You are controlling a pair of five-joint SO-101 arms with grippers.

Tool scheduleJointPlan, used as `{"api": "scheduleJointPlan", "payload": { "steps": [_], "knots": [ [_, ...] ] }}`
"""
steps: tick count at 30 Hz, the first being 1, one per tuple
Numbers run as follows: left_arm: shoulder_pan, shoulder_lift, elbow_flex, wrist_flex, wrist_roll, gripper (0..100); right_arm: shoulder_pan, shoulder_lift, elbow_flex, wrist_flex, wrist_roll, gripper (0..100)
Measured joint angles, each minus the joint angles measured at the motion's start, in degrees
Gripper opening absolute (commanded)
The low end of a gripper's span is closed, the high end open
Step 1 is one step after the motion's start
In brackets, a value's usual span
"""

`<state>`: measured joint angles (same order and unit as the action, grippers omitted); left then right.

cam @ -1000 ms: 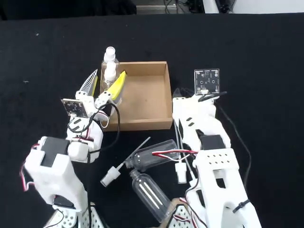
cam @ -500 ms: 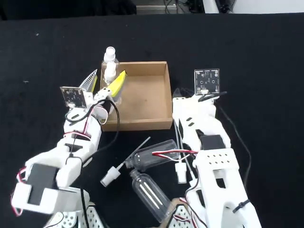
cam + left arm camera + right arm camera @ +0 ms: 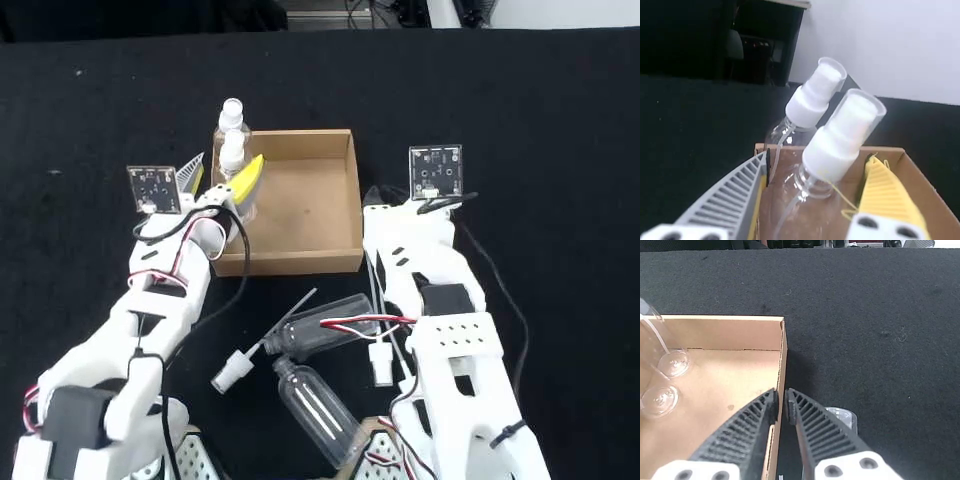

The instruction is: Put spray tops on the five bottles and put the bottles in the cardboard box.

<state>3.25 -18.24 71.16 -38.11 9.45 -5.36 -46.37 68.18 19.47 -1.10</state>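
1. The left gripper point(image 3: 231, 158) is at the left side of the cardboard box point(image 3: 310, 215). Its gray finger and its yellow finger are open on either side of a clear bottle point(image 3: 840, 135) with a white spray top on it.
2. Just behind that one stands a second bottle point(image 3: 815, 92), and it has a white spray top too. The right wrist view shows the round bottoms of both bottles low inside the box, by its left wall.
3. The box sits in the middle of the black table point(image 3: 540, 100). Its top is open.
4. In front of the box, a loose spray top point(image 3: 235, 372) lies on the table. Its thin tube points up toward the box.
5. Next to it, two clear bottles lie on their sides with no tops on. One point(image 3: 325, 325) is nearer the box. The other point(image 3: 315, 405) is nearer the arms.
6. Another spray top point(image 3: 381, 360) lies just right of those bottles, beside the right arm.
7. The right gripper point(image 3: 781, 391) hangs over the right wall of the box. Its two fingers are pressed almost together and hold nothing.
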Motion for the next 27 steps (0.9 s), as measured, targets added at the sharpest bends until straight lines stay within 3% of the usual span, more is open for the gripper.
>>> {"api": "scheduleJointPlan", "payload": {
  "steps": [12,19,27],
  "knots": [
    [0.0,-8.6,0.0,13.3,0.0,21,0.0,0.0,0.0,0.0,0.0,1.2],
    [0.0,-16.5,0.1,26.5,0.0,21,0.0,0.0,0.0,0.0,0.0,1.2],
    [0.0,-21.8,0.1,36.3,0.0,21,0.0,0.0,0.0,0.0,0.0,1.2]
  ]
}}
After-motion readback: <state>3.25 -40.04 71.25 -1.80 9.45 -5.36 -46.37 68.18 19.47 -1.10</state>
